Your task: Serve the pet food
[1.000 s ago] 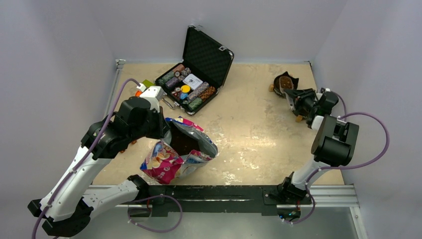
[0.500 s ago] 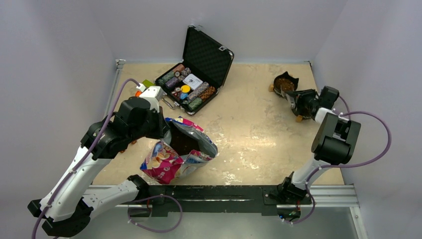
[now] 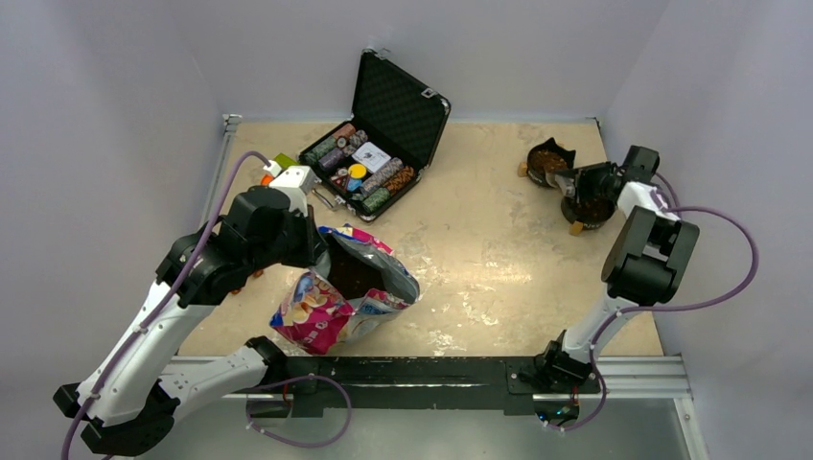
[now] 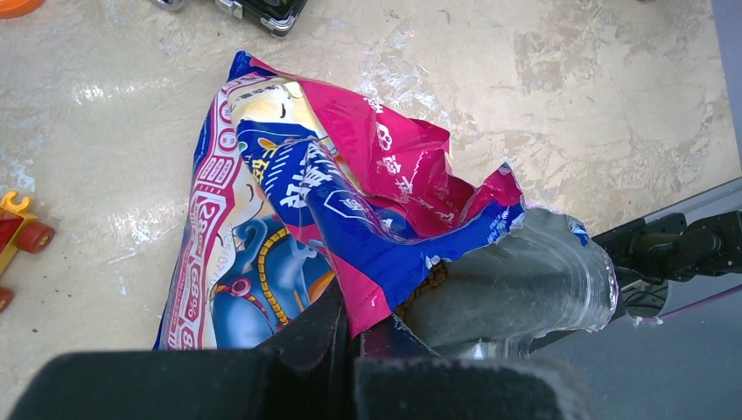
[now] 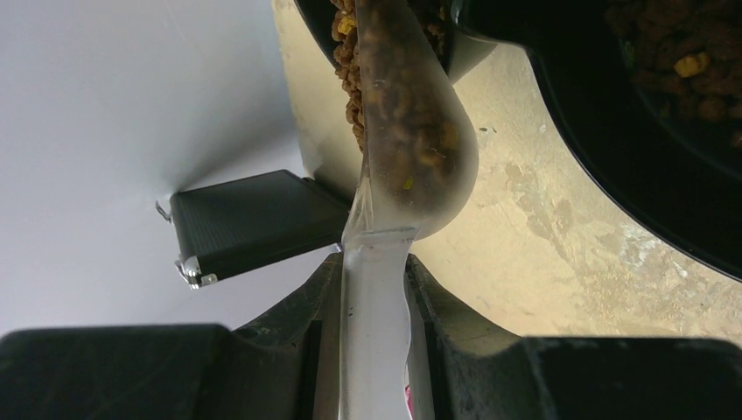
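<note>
The pet food (image 4: 426,282) shows as brown kibble inside the torn-open pink and blue bag (image 4: 289,192), which lies on the table (image 3: 479,249). My left gripper (image 4: 354,319) is shut on the bag's upper edge (image 3: 331,240). My right gripper (image 5: 374,262) is shut on the handle of a clear plastic scoop (image 5: 418,149). The scoop holds kibble (image 5: 398,114) and is tipped over the rim of a black bowl (image 5: 468,57) at the far right (image 3: 561,147). A second black bowl (image 5: 612,157) with kibble (image 3: 599,218) stands just beside it, nearer the arm.
An open black case (image 3: 398,101) of poker chips stands at the back centre and shows in the right wrist view (image 5: 254,223). Small toys (image 3: 278,163) lie at the back left, one yellow and red (image 4: 22,236). Walls close in on both sides.
My right wrist has swung back and to the right and rolled, keeping the scoop over the far bowl's rim and uncovering the near bowl. The left arm and bag have not moved.
</note>
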Controlling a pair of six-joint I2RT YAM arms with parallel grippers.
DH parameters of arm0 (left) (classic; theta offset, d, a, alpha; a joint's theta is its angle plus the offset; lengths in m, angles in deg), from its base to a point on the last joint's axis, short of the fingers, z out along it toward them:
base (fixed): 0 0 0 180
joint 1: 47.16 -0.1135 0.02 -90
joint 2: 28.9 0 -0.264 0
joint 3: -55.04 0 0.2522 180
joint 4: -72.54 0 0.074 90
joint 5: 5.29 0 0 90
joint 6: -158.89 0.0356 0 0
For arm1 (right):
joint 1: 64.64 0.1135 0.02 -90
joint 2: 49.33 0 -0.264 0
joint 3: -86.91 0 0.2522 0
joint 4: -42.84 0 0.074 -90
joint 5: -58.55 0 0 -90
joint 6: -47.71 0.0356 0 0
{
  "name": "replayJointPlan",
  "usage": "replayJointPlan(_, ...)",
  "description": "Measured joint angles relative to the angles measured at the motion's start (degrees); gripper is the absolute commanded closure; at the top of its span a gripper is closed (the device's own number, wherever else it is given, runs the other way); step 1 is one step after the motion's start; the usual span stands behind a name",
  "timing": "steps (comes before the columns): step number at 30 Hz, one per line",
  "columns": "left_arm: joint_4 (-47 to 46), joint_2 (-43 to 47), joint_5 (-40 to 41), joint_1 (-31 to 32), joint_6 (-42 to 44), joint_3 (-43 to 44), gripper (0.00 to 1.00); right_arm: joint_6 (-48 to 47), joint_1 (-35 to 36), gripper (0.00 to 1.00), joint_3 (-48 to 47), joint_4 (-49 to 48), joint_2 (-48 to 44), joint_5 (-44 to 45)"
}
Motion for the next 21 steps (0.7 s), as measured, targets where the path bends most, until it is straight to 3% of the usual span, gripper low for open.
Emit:
replayJointPlan(13, -0.24, -1.18, -1.38, 0.0, 0.02, 0.35, 1.0, -3.85, 0.68, 1.0, -24.79, 28.06, 10.56, 5.75)
replayJointPlan(21, -0.48, -1.84, -2.54, 0.0, 0.02, 0.5, 1.0, -5.55, 2.82, 1.0, -34.01, 38.23, 14.45, 8.98)
